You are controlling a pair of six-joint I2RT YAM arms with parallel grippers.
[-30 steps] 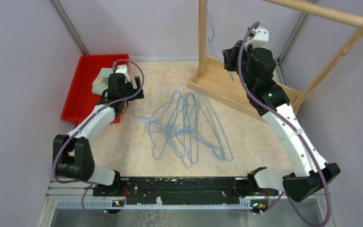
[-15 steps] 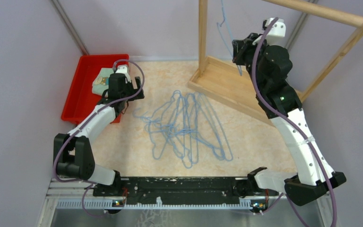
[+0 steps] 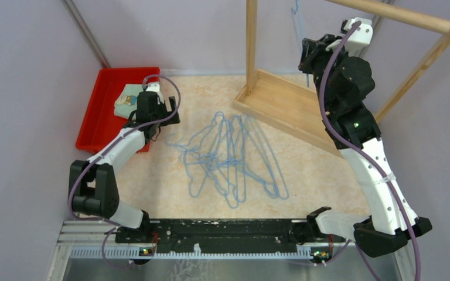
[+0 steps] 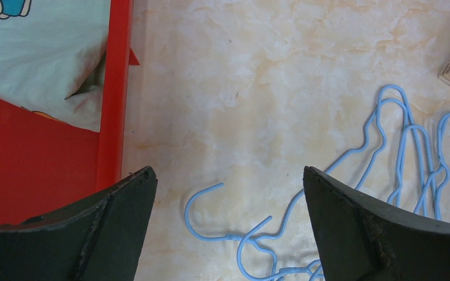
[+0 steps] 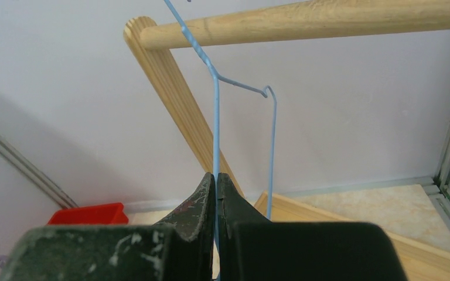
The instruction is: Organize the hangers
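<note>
top view first: right claw (image 3: pixel 308 51) is up high by the wooden rack (image 3: pixel 251 52), pinched tight on one hanger (image 3: pixel 297 16). the wire stands straight up out of its tips, long axis vertical, its top cut off by the frame. the rest of the hangers (image 3: pixel 234 158) lie tangled on the bench (image 3: pixel 328 175), far below and behind that claw. the left claw (image 3: pixel 170 115) is much nearer, with the pile just off its tips.

left wrist: left claw (image 4: pixel 227 174) has its jaws wide apart with nothing between them. blue hooks (image 4: pixel 202 225) lie just below the gap, and the red tray (image 4: pixel 114 88) is at its left.

right wrist: the wire (image 5: pixel 215 129) is clamped between closed tips. the rail (image 5: pixel 328 20) sits above and ahead of the claw, and the wire crosses in front of it. the hook is out of shot, so i'd say it needs lifting over that rail.
</note>
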